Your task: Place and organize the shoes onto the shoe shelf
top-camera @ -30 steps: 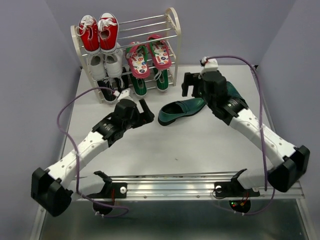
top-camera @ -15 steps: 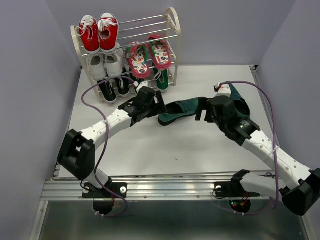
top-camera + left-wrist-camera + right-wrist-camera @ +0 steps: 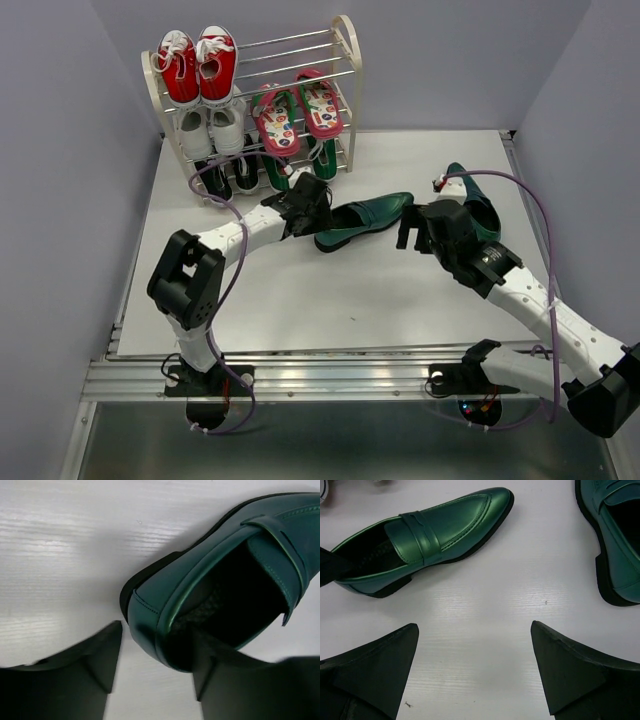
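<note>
One dark green glossy loafer (image 3: 368, 218) lies on its sole mid-table, heel to the left. My left gripper (image 3: 316, 212) is open at that heel (image 3: 150, 625); one finger (image 3: 100, 655) is outside the heel and the other (image 3: 215, 675) sits in the shoe opening. My right gripper (image 3: 406, 228) is open and empty just right of the toe, over bare table (image 3: 475, 630). The right wrist view shows this loafer (image 3: 425, 540) and the second loafer (image 3: 615, 545). The second loafer (image 3: 472, 200) lies beside my right arm. The shoe shelf (image 3: 345, 60) holds red-pink flip-flops (image 3: 298, 115) and green sneakers (image 3: 300, 168).
Red sneakers (image 3: 197, 65) sit on the shelf's top tier, white sneakers (image 3: 210, 130) on the middle and black sneakers (image 3: 228, 178) on the bottom. Purple cables loop off both arms. Grey walls close in at the left, back and right.
My left arm has swung right and forward, bringing its gripper onto the loafer's heel. My right gripper has pulled back from near the shelf to beside the loafer's toe. The loafer has barely moved.
</note>
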Robot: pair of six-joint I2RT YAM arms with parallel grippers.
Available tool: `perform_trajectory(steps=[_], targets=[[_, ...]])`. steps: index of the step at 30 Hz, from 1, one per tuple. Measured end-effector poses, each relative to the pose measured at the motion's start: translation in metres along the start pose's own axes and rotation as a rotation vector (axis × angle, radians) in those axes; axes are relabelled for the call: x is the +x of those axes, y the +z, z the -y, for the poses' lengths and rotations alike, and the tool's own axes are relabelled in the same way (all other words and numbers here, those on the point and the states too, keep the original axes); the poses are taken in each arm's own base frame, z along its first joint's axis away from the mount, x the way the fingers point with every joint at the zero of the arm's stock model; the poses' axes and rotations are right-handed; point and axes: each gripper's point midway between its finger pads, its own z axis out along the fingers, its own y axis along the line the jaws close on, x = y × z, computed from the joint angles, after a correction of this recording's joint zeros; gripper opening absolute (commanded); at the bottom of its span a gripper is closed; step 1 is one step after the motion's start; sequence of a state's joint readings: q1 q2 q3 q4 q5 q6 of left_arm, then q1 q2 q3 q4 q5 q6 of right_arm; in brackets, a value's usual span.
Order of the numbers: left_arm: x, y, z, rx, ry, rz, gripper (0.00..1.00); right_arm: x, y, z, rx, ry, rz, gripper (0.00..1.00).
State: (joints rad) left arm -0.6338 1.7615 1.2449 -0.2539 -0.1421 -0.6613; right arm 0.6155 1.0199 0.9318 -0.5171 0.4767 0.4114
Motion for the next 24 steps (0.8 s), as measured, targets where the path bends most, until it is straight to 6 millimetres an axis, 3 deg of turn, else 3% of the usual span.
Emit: perform_trajectory(steps=[1, 2, 7, 17, 24], targets=[[-0.002, -0.001, 0.004, 0.017, -0.012, 0.011, 0.34, 0.0, 0.0, 0.0, 0.002, 0.0, 0.001, 1.0], [-0.003, -0.002, 0.005, 0.024, -0.011, 0.014, 0.25, 0.0, 0.0, 0.001, 0.005, 0.001, 0.002, 1.0], [-0.002, -0.01, 0.0, -0.006, 0.017, 0.035, 0.0, 0.001, 0.003, 0.002, 0.017, 0.002, -0.003, 1.0], [0.0, -0.014, 0.0, -0.02, 0.005, 0.04, 0.0, 0.015, 0.01, 0.003, 0.034, -0.017, -0.044, 1.0], [0.021, -0.043, -0.034, -0.128, -0.251, 0.044, 0.0, 0.028, 0.018, -0.014, -0.034, -0.012, -0.104, 1.0]])
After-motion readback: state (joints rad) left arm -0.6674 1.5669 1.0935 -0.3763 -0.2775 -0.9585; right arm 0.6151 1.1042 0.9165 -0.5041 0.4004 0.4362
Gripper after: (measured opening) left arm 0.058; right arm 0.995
